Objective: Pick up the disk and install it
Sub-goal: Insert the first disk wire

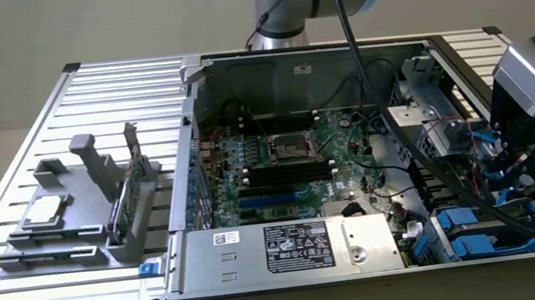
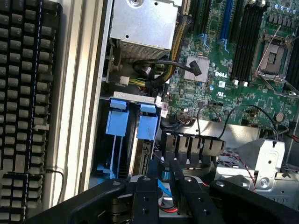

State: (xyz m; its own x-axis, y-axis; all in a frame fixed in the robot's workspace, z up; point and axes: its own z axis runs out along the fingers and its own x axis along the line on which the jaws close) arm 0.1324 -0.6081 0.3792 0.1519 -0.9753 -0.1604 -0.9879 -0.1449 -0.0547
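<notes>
the gripper (image 1: 506, 169) (image 2: 163, 166) was found over the open computer case (image 1: 299, 68), above its drive bay. the fingers (image 2: 146, 196) were set slightly apart, with something most likely clamped. the disk (image 2: 147, 125) (image 1: 465, 239) — blue-railed — was observed seated in that bay, near the fingers.

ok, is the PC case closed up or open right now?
Open. The case lies on its side with no cover on top; the motherboard and the power supply are exposed from above.
</notes>
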